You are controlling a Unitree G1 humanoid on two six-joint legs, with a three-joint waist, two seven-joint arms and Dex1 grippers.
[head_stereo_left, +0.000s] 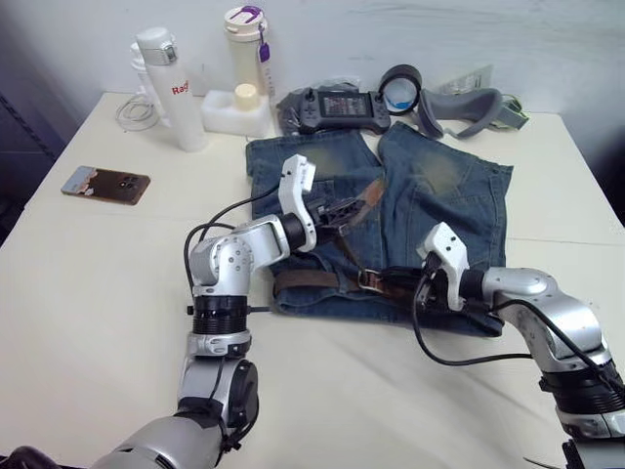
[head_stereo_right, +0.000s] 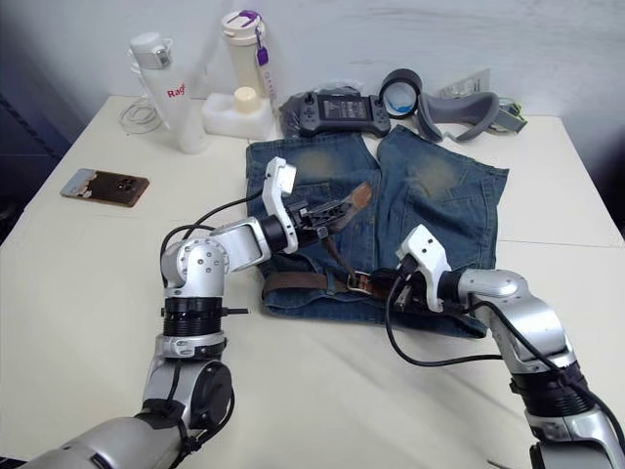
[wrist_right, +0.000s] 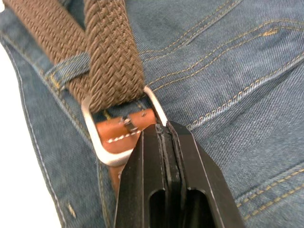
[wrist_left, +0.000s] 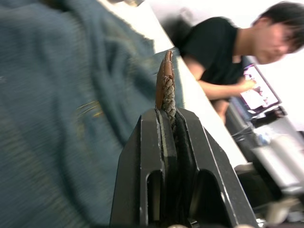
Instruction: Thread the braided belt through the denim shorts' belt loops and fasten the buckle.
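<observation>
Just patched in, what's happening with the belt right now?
The shorts lie flat on the table with the belt along the waistband and already passed through the buckle. The left gripper is shut on the belt's tip, lifted over the shorts. The right gripper is shut at the buckle end.

Woven brown braided belt, tan stitched leather tab, brushed silver metal buckle on faded, coarse-twill denim shorts; matt cream desk.
</observation>
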